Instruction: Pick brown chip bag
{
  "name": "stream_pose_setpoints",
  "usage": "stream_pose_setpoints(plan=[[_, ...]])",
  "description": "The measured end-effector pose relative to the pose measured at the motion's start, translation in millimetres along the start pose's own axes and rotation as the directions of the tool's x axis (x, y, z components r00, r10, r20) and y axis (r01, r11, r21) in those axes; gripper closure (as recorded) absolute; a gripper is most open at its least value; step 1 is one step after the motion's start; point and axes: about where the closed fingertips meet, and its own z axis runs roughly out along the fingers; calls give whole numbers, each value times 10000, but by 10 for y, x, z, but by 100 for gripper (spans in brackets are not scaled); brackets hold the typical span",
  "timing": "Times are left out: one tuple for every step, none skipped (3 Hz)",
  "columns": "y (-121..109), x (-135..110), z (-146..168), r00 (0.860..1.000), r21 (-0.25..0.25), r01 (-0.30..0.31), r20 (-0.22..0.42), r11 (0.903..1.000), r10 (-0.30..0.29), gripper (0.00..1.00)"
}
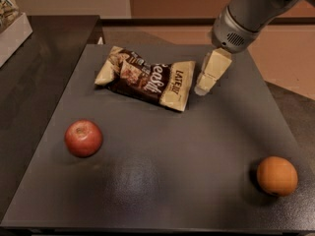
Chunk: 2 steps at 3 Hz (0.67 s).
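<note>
The brown chip bag [145, 77] lies flat on the dark grey table [162, 146] toward the back, its dark brown middle with white lettering between cream-tan ends. My gripper [204, 86] hangs from the grey arm at the upper right, its cream fingers pointing down just beside the bag's right end, a little above the table. It holds nothing.
A red apple [83, 138] sits at the left front of the table. An orange [277, 175] sits at the right front. A darker counter [39, 58] adjoins on the left, with a white box [12, 31] at its far corner.
</note>
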Motion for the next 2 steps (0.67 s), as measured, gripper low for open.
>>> stream_pose_setpoints(plan=[[-101,-260,259,9995,-468,255,210,9986,-245,0],[-146,-526,526,9980,-942,484,460,9944,-442,0]])
